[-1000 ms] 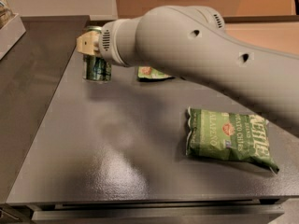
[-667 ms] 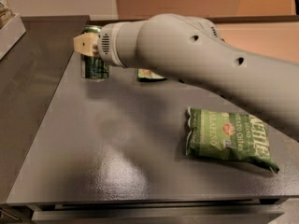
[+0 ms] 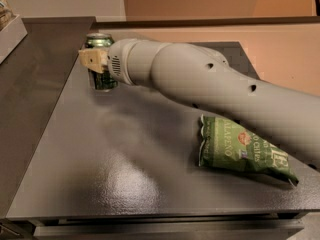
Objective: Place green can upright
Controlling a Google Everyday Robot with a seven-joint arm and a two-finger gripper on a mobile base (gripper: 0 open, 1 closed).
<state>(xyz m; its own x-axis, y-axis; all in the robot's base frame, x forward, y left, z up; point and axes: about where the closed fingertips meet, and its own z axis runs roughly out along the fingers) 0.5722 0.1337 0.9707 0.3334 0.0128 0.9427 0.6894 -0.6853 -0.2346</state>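
The small shiny dark-green metal can (image 3: 104, 80) is upright near the dark table's (image 3: 125, 174) 11 o'clock edge. The tool (image 3: 93, 60) is against it, and I cannot tell its grip. A sideways retreat could disturb the can.

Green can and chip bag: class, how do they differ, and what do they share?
The green can is an upright cylinder; the chip bag is a flat pouch lying down. The green can sits far left at the pincer; the chip bag lies near right. Both are green.

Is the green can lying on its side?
No: the green can is upright, top up, with the gripper at its side.
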